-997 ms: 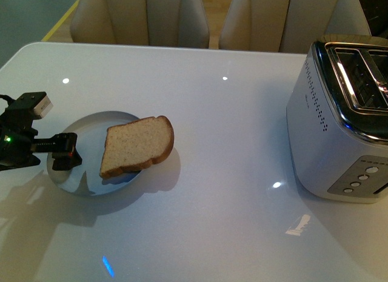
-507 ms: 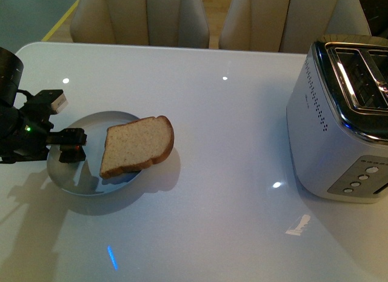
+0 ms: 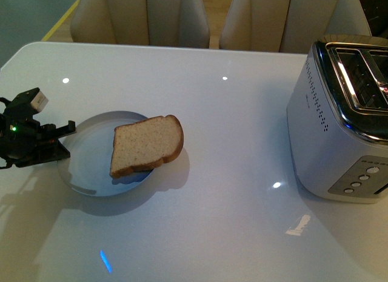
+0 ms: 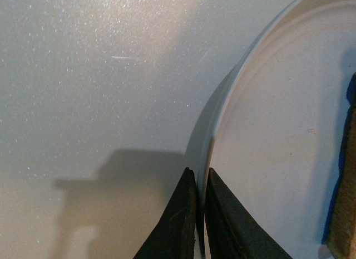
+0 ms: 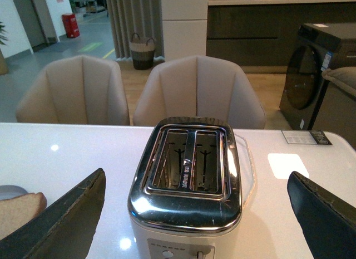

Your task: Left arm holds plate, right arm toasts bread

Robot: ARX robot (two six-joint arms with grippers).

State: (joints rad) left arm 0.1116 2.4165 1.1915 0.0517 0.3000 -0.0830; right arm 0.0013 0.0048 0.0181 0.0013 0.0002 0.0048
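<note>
Your left gripper (image 3: 60, 139) is at the edge of the plate (image 3: 91, 157). In the left wrist view its two dark fingers (image 4: 178, 225) are almost pressed together, and the thin raised rim of the plate (image 4: 267, 131) goes in between them, so the gripper is pinching the rim. The plate still lies flat on the white table (image 3: 230, 209); a dark shadow runs along the rim just beside the fingers.

The bread (image 3: 145, 145) lies on the plate, on the half away from your left gripper and apart from its fingers. A bare part of the plate is between them. The end of the slice farthest from the gripper reaches out over the rim. In the left wrist view you see only its crust edge (image 4: 345, 192).

Your right gripper (image 5: 196, 175) does not show in the front view. In the right wrist view its two fingers are spread wide and hold nothing. The silver toaster (image 5: 189, 181) stands ahead of it, seen between the fingers, with its two slots open upward. From this view the bread (image 5: 16, 211) is off to the side, beyond one finger (image 5: 72, 214).

In the front view the toaster (image 3: 339, 130) is well apart from the left gripper, across the table from the plate. Behind the table stand two beige chairs (image 3: 139, 18).
</note>
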